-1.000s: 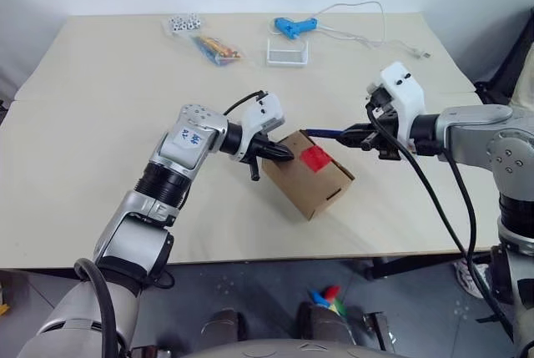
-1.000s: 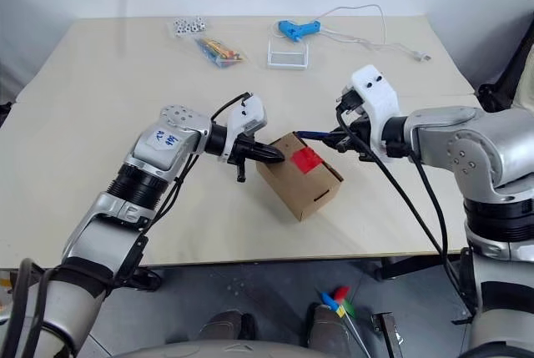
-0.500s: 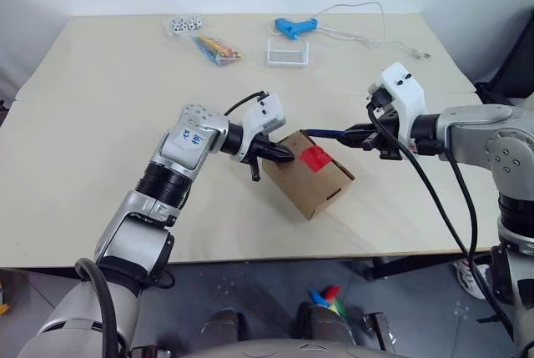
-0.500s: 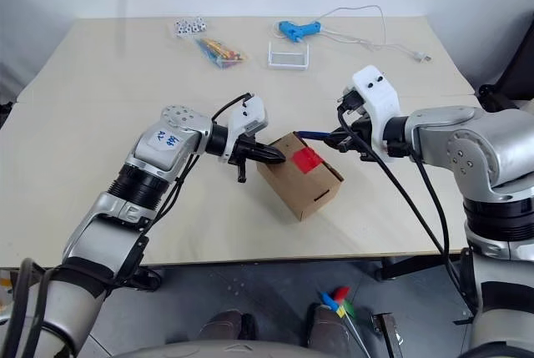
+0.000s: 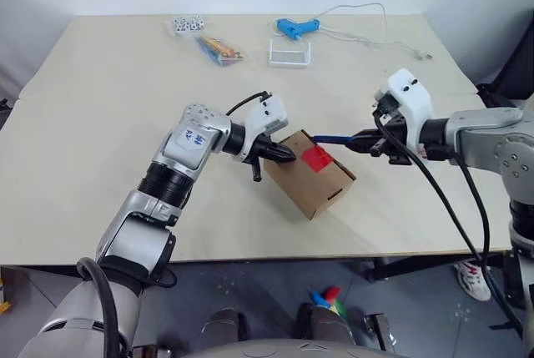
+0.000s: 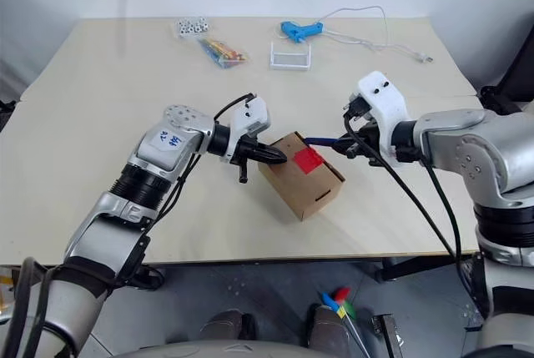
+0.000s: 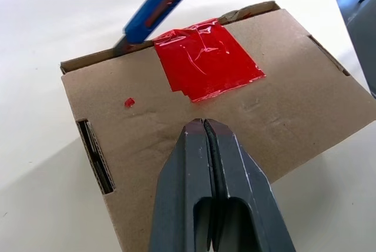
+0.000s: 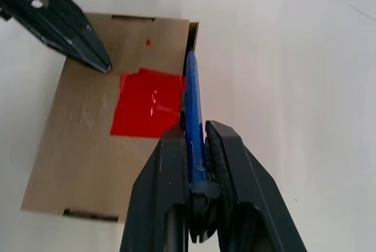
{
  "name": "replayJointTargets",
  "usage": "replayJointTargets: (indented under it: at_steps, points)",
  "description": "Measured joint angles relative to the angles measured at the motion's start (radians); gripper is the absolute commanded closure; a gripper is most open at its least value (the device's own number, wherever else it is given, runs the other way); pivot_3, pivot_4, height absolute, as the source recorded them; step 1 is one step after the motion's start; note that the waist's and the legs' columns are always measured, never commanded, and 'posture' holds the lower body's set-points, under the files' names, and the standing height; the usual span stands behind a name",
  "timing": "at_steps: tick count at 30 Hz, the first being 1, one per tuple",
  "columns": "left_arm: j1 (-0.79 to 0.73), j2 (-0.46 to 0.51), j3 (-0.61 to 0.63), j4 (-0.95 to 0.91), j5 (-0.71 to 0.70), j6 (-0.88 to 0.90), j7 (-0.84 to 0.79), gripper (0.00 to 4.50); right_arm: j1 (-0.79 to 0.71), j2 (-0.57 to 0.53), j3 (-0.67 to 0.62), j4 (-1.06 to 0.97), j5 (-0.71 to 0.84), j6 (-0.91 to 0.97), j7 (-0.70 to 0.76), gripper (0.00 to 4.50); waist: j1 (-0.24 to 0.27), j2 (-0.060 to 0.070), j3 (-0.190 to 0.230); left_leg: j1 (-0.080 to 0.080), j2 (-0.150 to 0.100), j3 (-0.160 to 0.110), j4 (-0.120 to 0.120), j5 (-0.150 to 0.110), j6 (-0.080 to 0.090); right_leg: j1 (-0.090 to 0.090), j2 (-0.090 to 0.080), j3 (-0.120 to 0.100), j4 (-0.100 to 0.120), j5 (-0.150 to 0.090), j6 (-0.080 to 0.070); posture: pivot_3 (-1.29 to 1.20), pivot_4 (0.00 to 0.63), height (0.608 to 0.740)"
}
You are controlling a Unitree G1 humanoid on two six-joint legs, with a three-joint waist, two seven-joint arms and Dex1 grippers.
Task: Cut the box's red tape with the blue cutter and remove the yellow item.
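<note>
Slim blue cutter (image 5: 334, 137) clamped in right end effector (image 5: 360, 138), pointing left at red tape (image 5: 316, 158) edge. Left end effector (image 5: 284, 154) closed empty, tips pressed on brown box (image 5: 313, 183).

The scene was brightly and evenly lit from above, so the pale worktop (image 5: 100, 124) looked almost washed out in the wrist views, while the head views stayed sharp across the frame. Shadows were soft, the plainest a faint grey patch beside the box (image 7: 194, 146). The red tape (image 7: 205, 58) carried small white glints on its wrinkles, and the nearest jaws looked slightly soft.
</note>
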Motion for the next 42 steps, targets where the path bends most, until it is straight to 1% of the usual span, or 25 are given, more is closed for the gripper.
replayJointTargets:
  at_steps: [3, 7, 21, 31, 36, 42]
  points:
    - [-0.008, -0.005, -0.008, 0.003, 0.01, 0.004, 0.001, 4.5, -0.002, -0.011, 0.012, -0.009, -0.002, 0.011, 0.011, 4.32, 0.002, 0.0, 0.0, 0.0, 0.0, 0.0, 0.001, 0.0, 0.0, 0.0, 0.0, 0.0, 0.0, 0.0, 0.0, 0.0, 0.15, 0.74]
    - [-0.019, -0.013, -0.02, 0.01, 0.018, 0.019, 0.006, 4.5, -0.041, -0.04, 0.05, -0.008, -0.004, 0.031, 0.032, 4.32, 0.006, 0.0, 0.0, 0.0, 0.0, 0.0, 0.002, 0.0, 0.0, 0.001, 0.0, 0.0, 0.0, 0.0, 0.0, 0.0, 0.15, 0.74]
    - [-0.102, -0.071, -0.05, 0.128, 0.083, 0.04, 0.049, 4.5, -0.18, -0.126, 0.205, 0.057, -0.036, 0.055, 0.149, 4.32, 0.011, 0.0, -0.001, 0.0, 0.0, -0.002, 0.011, 0.0, 0.003, 0.006, -0.001, 0.002, 0.001, 0.0, 0.0, 0.0, 0.15, 0.74]
    - [-0.111, -0.088, -0.05, 0.156, 0.092, 0.041, 0.066, 4.5, -0.206, -0.203, 0.304, 0.066, -0.071, 0.039, 0.252, 4.32, 0.011, -0.001, -0.003, 0.001, 0.0, -0.005, 0.013, -0.001, 0.004, 0.009, -0.002, 0.001, 0.0, 0.0, 0.0, 0.0, 0.15, 0.74]
    - [-0.11, -0.091, -0.05, 0.156, 0.093, 0.045, 0.077, 4.5, -0.206, -0.201, 0.317, 0.073, -0.097, 0.033, 0.267, 4.32, 0.011, -0.001, -0.004, 0.002, 0.0, -0.006, 0.013, -0.001, 0.004, 0.01, -0.002, 0.002, 0.0, 0.0, 0.0, 0.0, 0.15, 0.74]
    - [-0.106, -0.087, -0.049, 0.154, 0.096, 0.049, 0.087, 4.5, -0.212, -0.166, 0.317, 0.113, -0.125, 0.017, 0.275, 4.32, 0.007, -0.001, -0.005, 0.005, 0.0, -0.008, 0.013, 0.0, 0.005, 0.012, -0.002, 0.003, 0.0, 0.0, -0.001, 0.0, 0.15, 0.74]
